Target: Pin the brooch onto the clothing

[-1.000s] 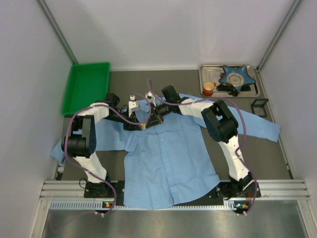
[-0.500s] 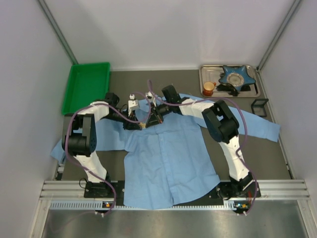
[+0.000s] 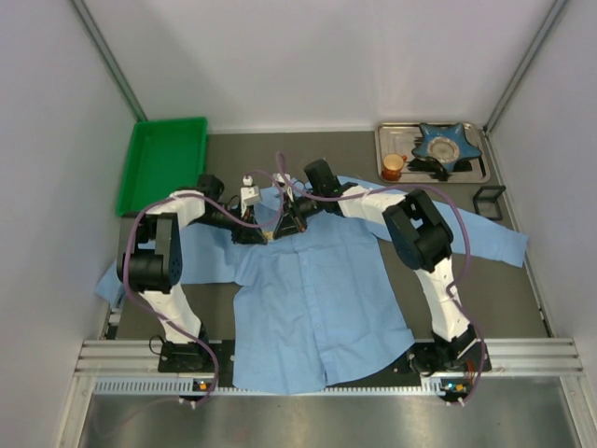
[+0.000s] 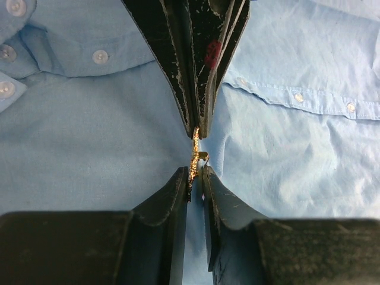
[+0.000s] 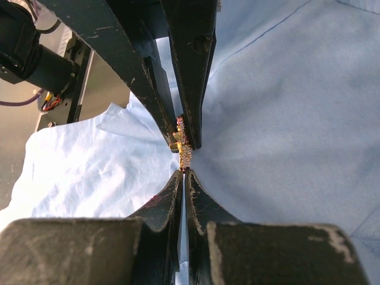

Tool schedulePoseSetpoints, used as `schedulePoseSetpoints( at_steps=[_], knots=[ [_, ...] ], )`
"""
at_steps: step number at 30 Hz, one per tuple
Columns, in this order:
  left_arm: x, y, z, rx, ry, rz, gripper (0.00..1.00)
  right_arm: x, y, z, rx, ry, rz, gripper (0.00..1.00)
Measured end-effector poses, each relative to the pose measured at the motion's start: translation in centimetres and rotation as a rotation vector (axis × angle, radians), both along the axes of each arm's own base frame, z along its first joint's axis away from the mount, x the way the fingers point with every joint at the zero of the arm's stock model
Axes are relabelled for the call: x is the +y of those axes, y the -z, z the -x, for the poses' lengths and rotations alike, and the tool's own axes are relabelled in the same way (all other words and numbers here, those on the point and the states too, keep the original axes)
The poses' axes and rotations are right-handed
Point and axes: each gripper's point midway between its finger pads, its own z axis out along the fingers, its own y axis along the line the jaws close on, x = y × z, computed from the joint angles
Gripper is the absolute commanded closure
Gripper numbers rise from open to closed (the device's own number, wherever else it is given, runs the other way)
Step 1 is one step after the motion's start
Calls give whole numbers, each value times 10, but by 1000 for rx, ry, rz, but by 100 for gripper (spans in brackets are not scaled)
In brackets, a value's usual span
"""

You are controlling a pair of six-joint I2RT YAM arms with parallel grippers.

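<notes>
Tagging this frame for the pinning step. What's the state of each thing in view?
right end effector, shut on the brooch
left end effector, jaws nearly closed around the brooch; pinch unclear
brooch, edge-on between both sets of tips
shirt, spread flat, front up
green tray, empty
cup, upright on the metal tray
star dish, on the metal tray

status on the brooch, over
Right tool shut on brooch. Left tool tips flank its other end, grip unclear. Brooch edge-on over shirt. Nothing blocking.
</notes>
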Motion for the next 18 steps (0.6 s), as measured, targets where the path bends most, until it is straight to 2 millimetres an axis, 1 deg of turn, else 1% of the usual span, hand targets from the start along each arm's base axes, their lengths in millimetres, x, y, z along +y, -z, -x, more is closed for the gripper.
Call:
schedulePoseSetpoints(
  at_steps=[10,18],
  knots=[
    [1,-4,-2,31,-25,26,82,0,-4,-2,-40,5,-5,100],
    [1,-2,-4,76,-43,51,84,0,-2,-5,-58,10,-3,100]
  ],
)
